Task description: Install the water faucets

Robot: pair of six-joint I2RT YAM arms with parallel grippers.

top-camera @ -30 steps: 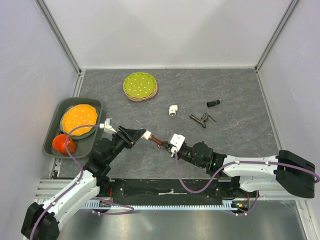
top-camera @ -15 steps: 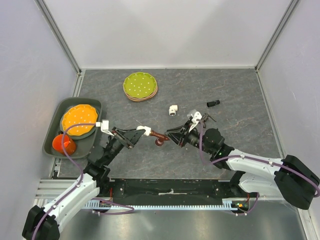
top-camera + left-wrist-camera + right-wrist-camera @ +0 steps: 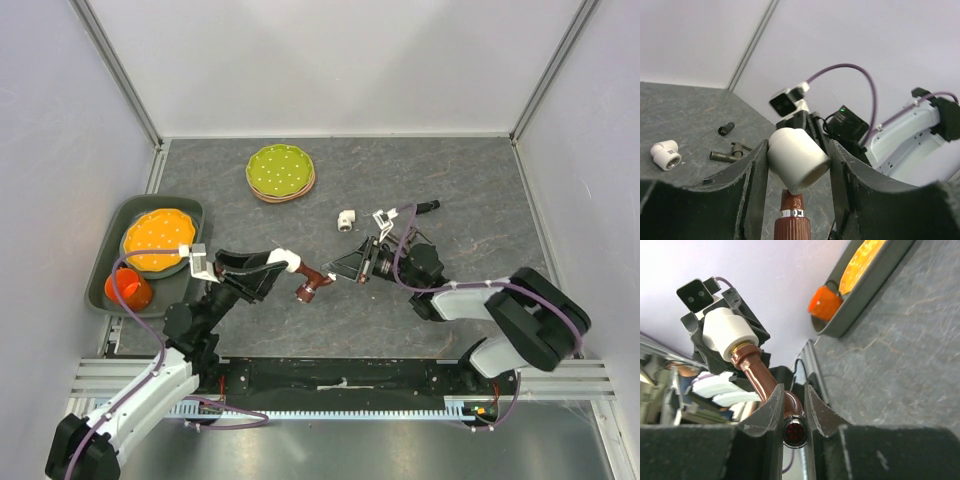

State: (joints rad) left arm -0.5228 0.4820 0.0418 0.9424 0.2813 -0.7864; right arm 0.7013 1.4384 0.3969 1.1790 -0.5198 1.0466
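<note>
My left gripper (image 3: pixel 276 262) (image 3: pixel 797 150) is shut on a white elbow fitting (image 3: pixel 284 259) (image 3: pixel 797 160), held above the table. The reddish-brown water faucet (image 3: pixel 309 281) (image 3: pixel 791 222) (image 3: pixel 760 377) sticks out of that fitting's lower opening, its brass thread at the fitting's mouth. My right gripper (image 3: pixel 333 274) (image 3: pixel 792 389) is shut on the faucet's far end, with the red-centred tip showing between the jaws. The dark grey faucet (image 3: pixel 730 152) lies on the table behind; the right arm mostly hides it from the top view.
A second white elbow fitting (image 3: pixel 346 220) (image 3: pixel 665 155) and a short black cylinder (image 3: pixel 427 207) (image 3: pixel 726 128) lie at mid-table. Green plates (image 3: pixel 280 172) sit at the back. A grey tray (image 3: pixel 107 296) at the left holds an orange plate (image 3: pixel 158 237) and an orange cup (image 3: pixel 128 288) (image 3: pixel 824 302).
The right arm has swung from the near edge toward the back and its wrist has rolled, turning the brown faucet in the fitting. The left gripper rose and turned, still holding the fitting.
</note>
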